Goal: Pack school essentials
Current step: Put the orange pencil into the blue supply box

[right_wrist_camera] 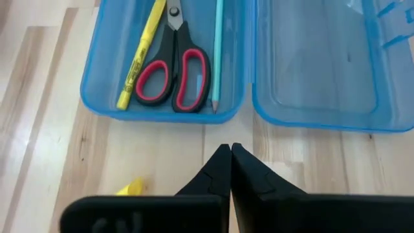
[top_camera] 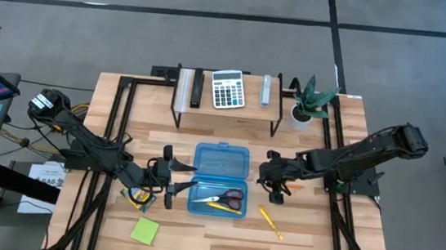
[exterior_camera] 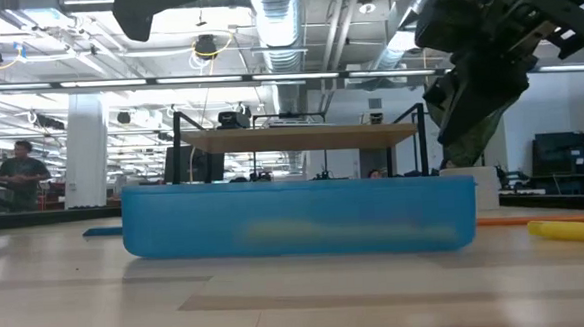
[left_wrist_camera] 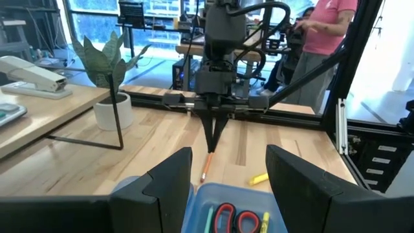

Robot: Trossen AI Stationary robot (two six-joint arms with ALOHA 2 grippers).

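Note:
The translucent blue case [top_camera: 219, 178] lies open in the middle of the table, lid flat toward the far edge. In its tray lie red-handled scissors [right_wrist_camera: 173, 71], a yellow marker [right_wrist_camera: 139, 55] and a thin teal pen [right_wrist_camera: 217, 52]. Another yellow marker [top_camera: 271, 222] and an orange pencil [left_wrist_camera: 206, 167] lie on the table to the case's right. The crayon box [top_camera: 140, 197] and lime-green sticky-note pad [top_camera: 145, 231] lie at the left. My left gripper [top_camera: 181, 178] hovers open and level above the case's left end. My right gripper [right_wrist_camera: 230, 152] points slanting down at the bare table right of the case, shut on nothing.
A low shelf at the far edge carries a calculator [top_camera: 228, 89] and a stapler [top_camera: 266, 90]. A potted plant [top_camera: 307, 104] stands beside it at the far right. A person [left_wrist_camera: 323, 32] stands beyond the table's right side. Bare wood shows along the near edge.

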